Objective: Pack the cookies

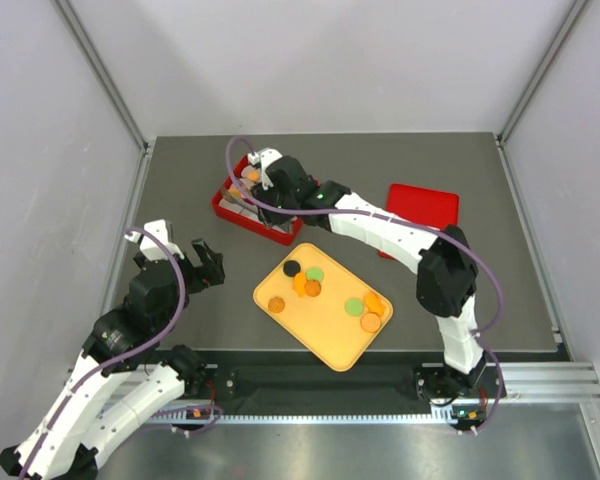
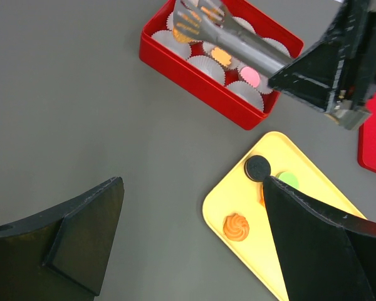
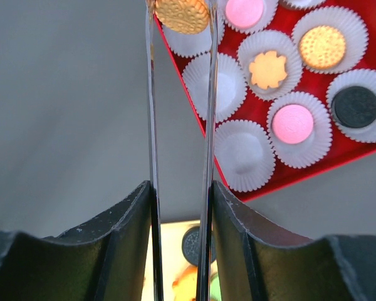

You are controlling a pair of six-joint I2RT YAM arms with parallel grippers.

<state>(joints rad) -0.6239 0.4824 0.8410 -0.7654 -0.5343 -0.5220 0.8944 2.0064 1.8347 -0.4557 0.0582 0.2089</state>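
yellow tray (image 1: 330, 355): near centre of the table. The top view shows you several cookies (image 1: 313, 288) lying flat on it; the left wrist view catches only four.
red box (image 1: 242, 215): far left of the tray. The right wrist view shows you five more lying face up in paper cups (image 3: 244, 153).
left gripper (image 1: 185, 255): jaws wide, empty, left of the tray.
right gripper (image 3: 180, 213): jaws narrowed on the tongs (image 3: 151, 125).
tongs: long axis runs from the gripper toward the box's far-left corner.
held cookie (image 3: 182, 14): orange, pinched edge to edge at the tips, over the box.

Over the red box (image 2: 194, 78), metal tongs (image 2: 250, 47) hold an orange cookie (image 2: 183, 32); the yellow tray (image 2: 222, 199) lies near.
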